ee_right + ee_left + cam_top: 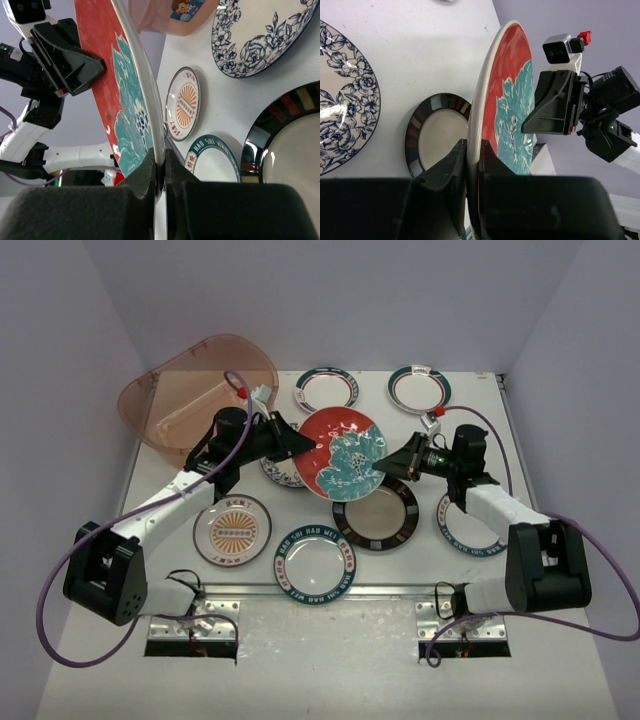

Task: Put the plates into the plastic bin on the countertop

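The red plate with the blue flower (342,452) is held tilted above the countertop (330,640) by both grippers. My left gripper (300,443) is shut on its left rim, seen in the left wrist view (472,150) with the plate (512,100) between the jaws. My right gripper (392,465) is shut on the opposite rim, as the right wrist view (161,160) shows on the plate (120,90). The pinkish plastic bin (200,390) stands at the back left, with no plates visible in it.
Plates lie flat on the countertop: two teal-red banded ones (326,389) (419,388) at the back, a blue floral one (280,472) under the left gripper, a black-gold one (377,515), an orange sunburst one (232,530), and teal-lettered ones (315,563) (465,525).
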